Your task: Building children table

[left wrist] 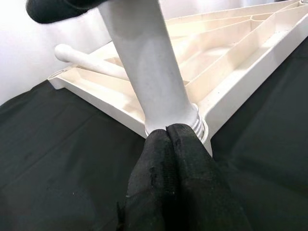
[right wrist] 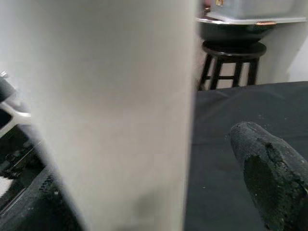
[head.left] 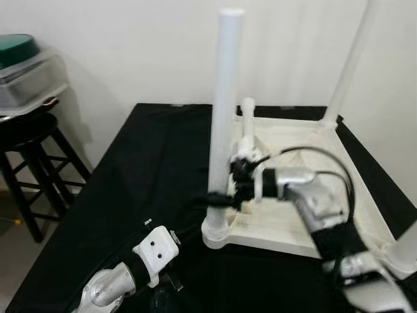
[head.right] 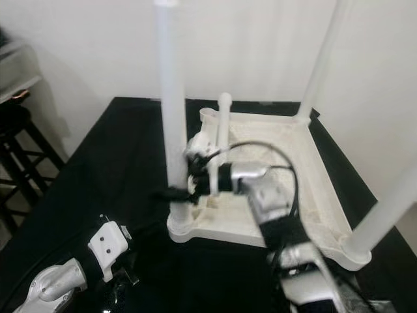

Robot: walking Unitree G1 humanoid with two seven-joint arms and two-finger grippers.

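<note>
The white children's table (head.left: 339, 215) lies upside down on a black-covered surface. A tall white leg (head.left: 225, 98) stands in its near left corner socket (left wrist: 199, 127). My right gripper (head.left: 220, 195) is open around this leg low down; one of its fingers (right wrist: 269, 178) stands a little off the leg's side. My left gripper (left wrist: 168, 132) is shut, empty, its tips touching the base of the same leg. Two more legs (head.left: 352, 59) (head.left: 407, 244) stand at the right corners. A loose leg (head.left: 247, 127) rests inside the underside.
A black stool (head.left: 29, 147) stands at the left, off the covered surface, carrying a clear bin with a green lid (head.left: 26, 72). A white wall (head.left: 130, 45) rises close behind. The black cloth (head.left: 143, 169) spreads left of the tabletop.
</note>
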